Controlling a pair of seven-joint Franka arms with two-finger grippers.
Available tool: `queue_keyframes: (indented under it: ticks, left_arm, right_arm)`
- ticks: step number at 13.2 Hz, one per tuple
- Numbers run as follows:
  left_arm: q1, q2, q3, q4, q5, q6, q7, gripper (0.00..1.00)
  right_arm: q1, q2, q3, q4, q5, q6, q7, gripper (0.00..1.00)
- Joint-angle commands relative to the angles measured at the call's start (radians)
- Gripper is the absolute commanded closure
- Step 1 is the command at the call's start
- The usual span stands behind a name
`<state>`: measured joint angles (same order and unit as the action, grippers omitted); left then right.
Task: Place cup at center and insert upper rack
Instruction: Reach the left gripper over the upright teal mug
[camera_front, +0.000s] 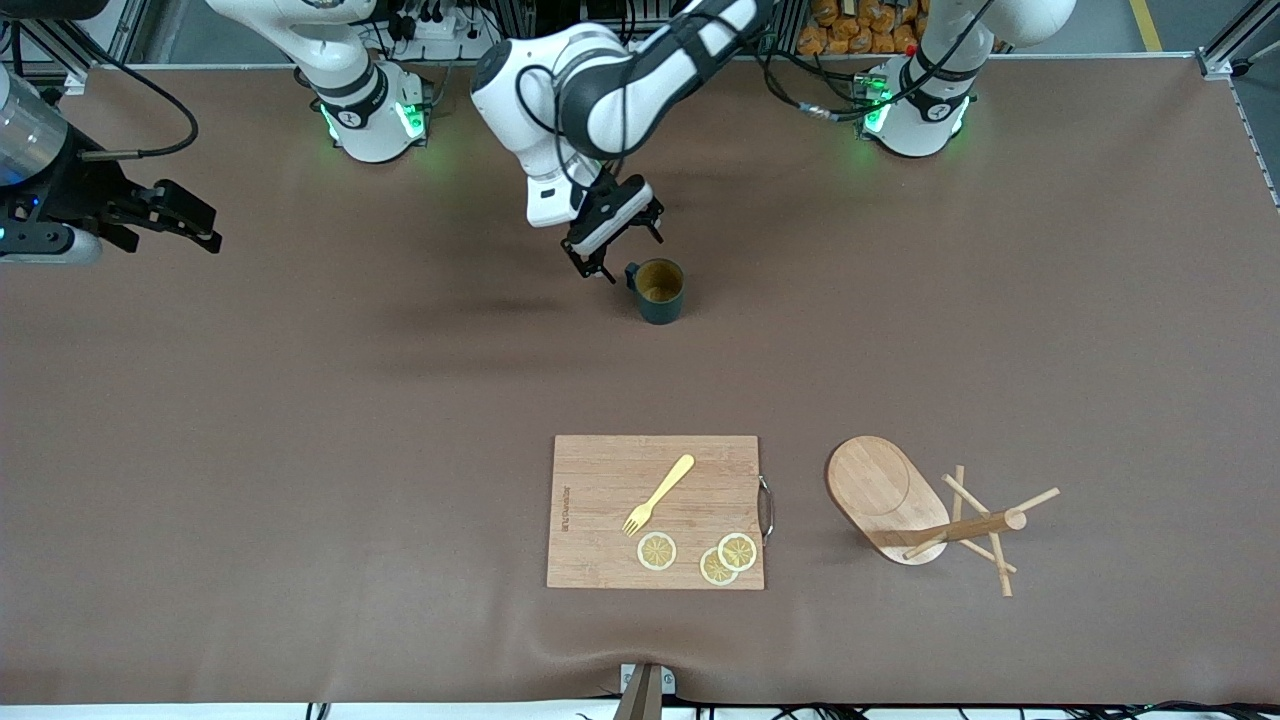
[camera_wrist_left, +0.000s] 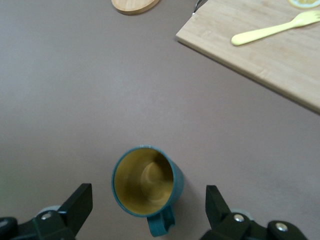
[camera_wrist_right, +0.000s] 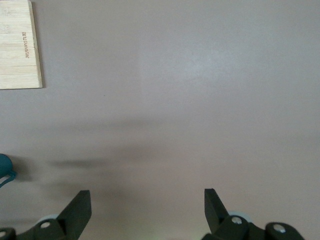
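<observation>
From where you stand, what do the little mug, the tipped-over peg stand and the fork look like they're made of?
The cup looks like glazed ceramic: dark teal outside, glossy yellowish-brown inside catching light. The upper rack, lying on its side, is pale unpainted wood, with faint grain on its oval base. The fork is uniformly pale yellow and matte, probably plastic, possibly bamboo.

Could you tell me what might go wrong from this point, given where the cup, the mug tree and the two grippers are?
1. The left gripper is open beside the small dark teal-green mug, on its handle's side; closing in could catch the handle and tip the mug.
2. The light wooden mug tree lies on its side with thin pegs splayed, so a grasp may slip or roll it.
3. It rests close to the rectangular wooden cutting board; lifting could knock that.
The right gripper waits, open.
</observation>
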<state>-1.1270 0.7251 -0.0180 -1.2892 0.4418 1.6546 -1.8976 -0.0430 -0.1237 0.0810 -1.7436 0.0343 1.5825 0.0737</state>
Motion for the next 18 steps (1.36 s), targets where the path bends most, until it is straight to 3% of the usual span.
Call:
queue_keyframes:
  ticks: [1, 11, 13, 18]
  left_arm:
    - [-0.065, 0.086, 0.050, 0.054, 0.018, 0.032, -0.095, 0.00]
    - [-0.109, 0.160, 0.044, 0.053, 0.012, 0.079, -0.368, 0.00]
    - [-0.109, 0.175, 0.047, 0.051, 0.014, 0.074, -0.423, 0.10]
    - [-0.140, 0.208, 0.062, 0.050, 0.020, 0.048, -0.433, 0.14]
  right_arm:
    - [-0.025, -0.016, 0.014, -0.040, -0.005, 0.014, -0.017, 0.00]
    - [-0.028, -0.020, 0.013, -0.067, -0.005, 0.014, -0.017, 0.00]
    - [-0.026, -0.022, 0.014, -0.067, -0.005, 0.011, -0.017, 0.00]
    - [-0.026, -0.020, 0.014, -0.065, -0.005, 0.011, -0.015, 0.00]
